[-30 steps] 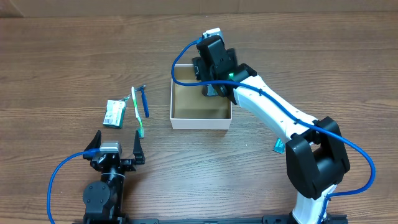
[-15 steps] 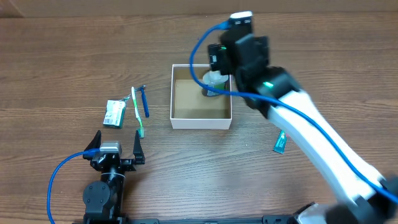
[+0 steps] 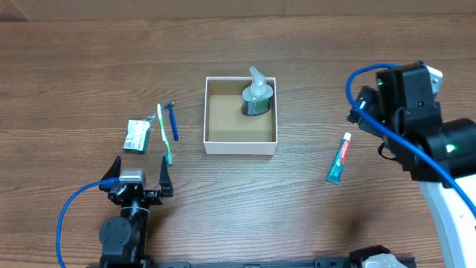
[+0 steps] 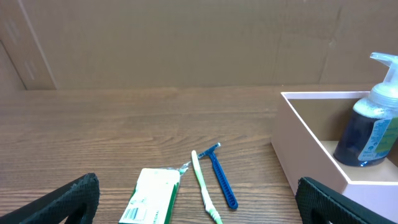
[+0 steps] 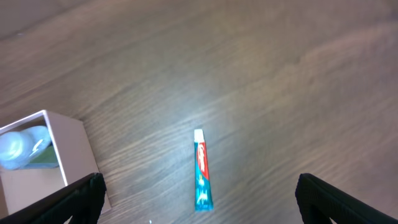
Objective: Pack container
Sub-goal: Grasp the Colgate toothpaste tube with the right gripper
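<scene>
The container (image 3: 240,146), a white-walled box with a brown inside, sits mid-table. A clear pump bottle (image 3: 257,97) stands in its back right corner. The box also shows in the left wrist view (image 4: 311,146) and the right wrist view (image 5: 69,155). A blue-red toothpaste tube (image 3: 338,158) lies on the table to the right of the box. My right gripper (image 5: 200,214) is open and empty, high above the tube (image 5: 201,163). My left gripper (image 3: 140,180) is open and empty near the front edge.
A green-white packet (image 3: 137,136), a green-white toothbrush (image 3: 163,135) and a blue razor (image 3: 172,120) lie left of the box, just ahead of the left gripper. A cardboard wall (image 4: 186,37) runs along the back.
My right arm has left the box and swung right, leaving the pump bottle standing inside. It now hangs above the toothpaste tube. The left arm has not moved.
</scene>
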You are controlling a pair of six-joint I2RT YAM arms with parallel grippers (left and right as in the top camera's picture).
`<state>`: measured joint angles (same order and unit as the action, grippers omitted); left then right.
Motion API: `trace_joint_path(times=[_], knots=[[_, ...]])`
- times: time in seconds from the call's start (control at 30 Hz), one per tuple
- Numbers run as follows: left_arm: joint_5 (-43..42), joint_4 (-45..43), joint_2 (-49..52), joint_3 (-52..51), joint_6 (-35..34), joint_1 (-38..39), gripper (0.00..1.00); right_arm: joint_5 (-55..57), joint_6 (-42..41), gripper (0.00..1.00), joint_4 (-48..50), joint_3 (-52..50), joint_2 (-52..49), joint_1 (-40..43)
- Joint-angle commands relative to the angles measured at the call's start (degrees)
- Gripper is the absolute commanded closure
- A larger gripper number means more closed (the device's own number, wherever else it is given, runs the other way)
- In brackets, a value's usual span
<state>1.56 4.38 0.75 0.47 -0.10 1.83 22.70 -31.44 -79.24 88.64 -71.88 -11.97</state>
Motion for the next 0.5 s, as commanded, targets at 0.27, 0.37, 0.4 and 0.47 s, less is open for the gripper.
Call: trace_joint_path(times=[0.27, 0.37, 0.4, 0.47], knots=[[0.31, -0.17, -0.50, -0.20, -0.76, -0.35, 0.00, -4.72, -9.09, 0.00, 14.29, -24.94, -3.63, 1.57], [0.31, -0.17, -0.50, -0.20, -0.76, -0.35, 0.00, -4.63, -12.15, 0.01, 18.16, -29.92, -5.46, 1.66], [0.31, -0.17, -0.50, -0.20, -0.76, -0.35, 0.00, -4.85, -12.09, 0.02, 20.31, -31.76, -6.10, 1.66], [0.31, -0.17, -0.50, -0.20, -0.76, -0.35, 0.00, -4.81, -12.04, 0.04, 23.76, -34.71, -7.50, 1.66]])
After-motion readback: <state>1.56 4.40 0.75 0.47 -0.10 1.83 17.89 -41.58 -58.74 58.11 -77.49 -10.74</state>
